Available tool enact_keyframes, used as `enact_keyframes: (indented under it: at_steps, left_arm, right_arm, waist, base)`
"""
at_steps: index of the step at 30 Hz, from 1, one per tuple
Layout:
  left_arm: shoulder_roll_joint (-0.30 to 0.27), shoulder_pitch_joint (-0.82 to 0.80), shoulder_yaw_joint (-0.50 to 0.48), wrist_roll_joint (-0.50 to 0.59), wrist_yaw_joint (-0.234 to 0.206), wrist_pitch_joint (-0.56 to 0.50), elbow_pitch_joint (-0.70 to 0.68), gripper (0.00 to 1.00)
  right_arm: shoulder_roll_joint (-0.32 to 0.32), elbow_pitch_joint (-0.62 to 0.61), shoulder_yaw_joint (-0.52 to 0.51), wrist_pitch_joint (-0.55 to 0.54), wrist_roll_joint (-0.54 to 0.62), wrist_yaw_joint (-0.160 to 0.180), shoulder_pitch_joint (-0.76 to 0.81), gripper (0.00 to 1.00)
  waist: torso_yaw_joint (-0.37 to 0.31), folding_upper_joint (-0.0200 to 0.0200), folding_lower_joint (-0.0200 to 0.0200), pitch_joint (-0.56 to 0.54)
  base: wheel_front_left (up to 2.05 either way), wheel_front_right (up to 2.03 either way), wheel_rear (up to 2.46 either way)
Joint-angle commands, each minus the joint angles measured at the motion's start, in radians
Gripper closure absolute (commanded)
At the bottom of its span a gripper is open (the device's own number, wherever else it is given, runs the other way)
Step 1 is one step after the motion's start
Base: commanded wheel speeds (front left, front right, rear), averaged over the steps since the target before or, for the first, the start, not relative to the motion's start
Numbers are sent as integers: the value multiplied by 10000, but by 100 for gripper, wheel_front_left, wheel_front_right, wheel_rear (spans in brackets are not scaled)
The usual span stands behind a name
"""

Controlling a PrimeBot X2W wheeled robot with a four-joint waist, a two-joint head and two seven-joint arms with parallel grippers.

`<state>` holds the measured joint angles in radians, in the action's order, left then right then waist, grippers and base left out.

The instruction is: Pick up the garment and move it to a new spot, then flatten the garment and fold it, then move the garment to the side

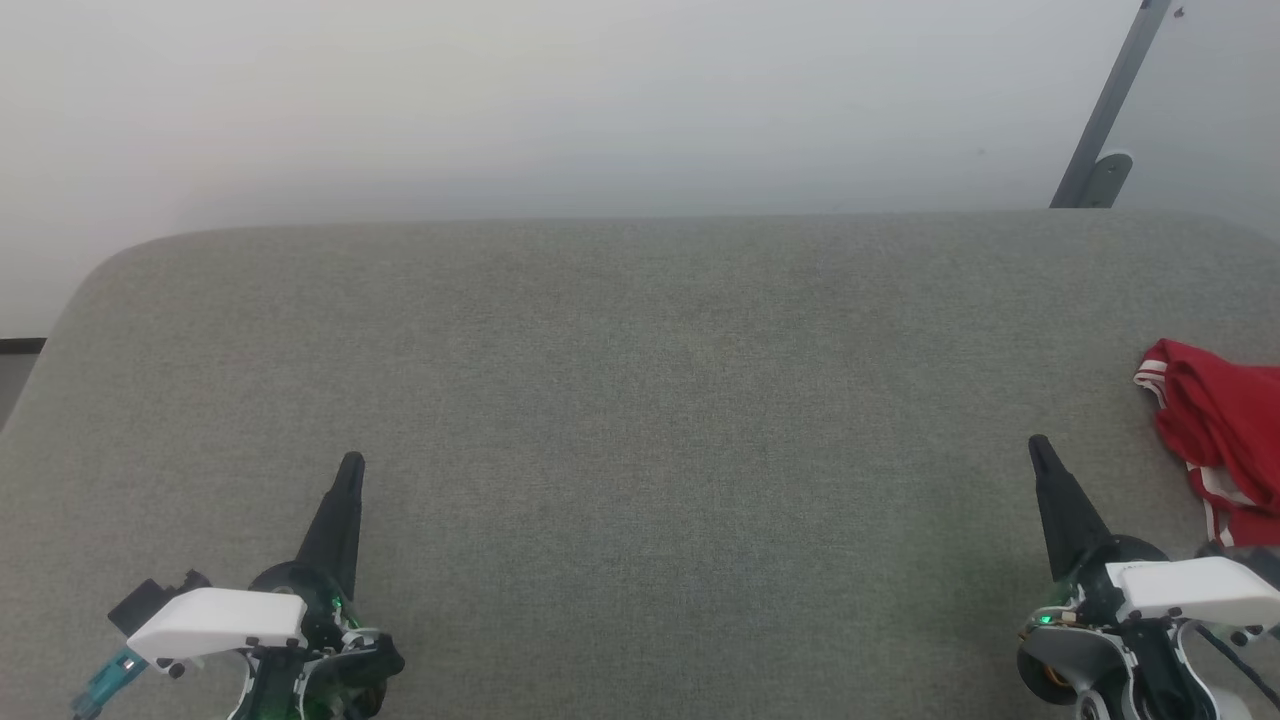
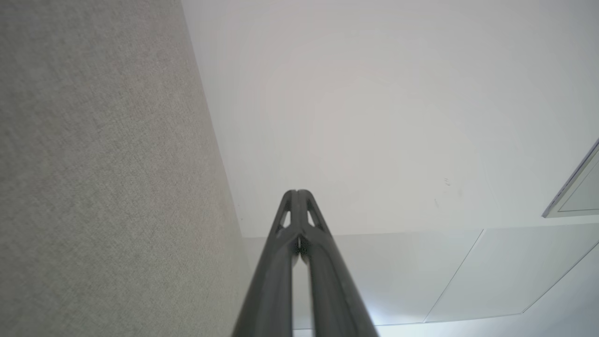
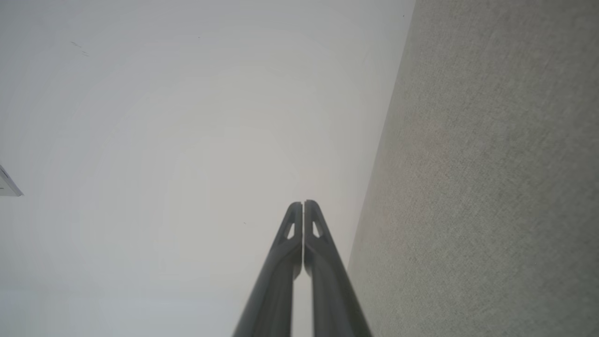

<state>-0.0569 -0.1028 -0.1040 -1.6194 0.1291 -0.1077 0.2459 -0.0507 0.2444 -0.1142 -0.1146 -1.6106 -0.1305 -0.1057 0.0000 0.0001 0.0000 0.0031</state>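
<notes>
Head view, tabletop: The grey cloth tabletop point(image 1: 640, 400) is wide, with a pale wall point(image 1: 500, 100) behind it.
Head view, garment: The red garment point(image 1: 1225, 440) lies bunched up at the far right edge of the tabletop. It has white stripes on its trim. The picture's edge cuts part of it off.
Head view, left gripper: The left gripper point(image 1: 352, 462) is at the lower left. Its two dark fingers are pressed together and hold nothing.
Head view, right gripper: The right gripper point(image 1: 1038, 445) is at the lower right, near the garment but not touching it. Its fingers are pressed together and empty too.
Head view, metal bar: A grey metal bar point(image 1: 1110, 100) slants up the wall at the top right.
Left wrist view, left gripper: The left gripper point(image 2: 297, 193) has its tips touching, with nothing between them. The tabletop point(image 2: 93, 164) is on the left of this view and the wall point(image 2: 374, 117) is on the right.
Right wrist view, right gripper: The right gripper point(image 3: 303, 203) has its tips touching and is empty. The tabletop point(image 3: 491, 164) is on the right and the wall point(image 3: 164, 117) is on the left.
</notes>
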Motion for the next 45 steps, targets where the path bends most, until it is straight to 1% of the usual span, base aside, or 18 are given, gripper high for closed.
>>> enact_keyframes:
  at_steps: [1,45]
  left_arm:
    - [13,-116,-42,-1,28,-26,1,100]
    - [43,-123,-87,42,28,-76,1,100]
  right_arm:
    - [32,14,3,-22,-41,-4,-64,100]
    - [32,14,5,-19,-44,-4,-62,100]
  waist:
    - [0,-1,0,0]
    - [0,-1,0,0]
  base:
    - [0,0,0]
    - [0,0,0]
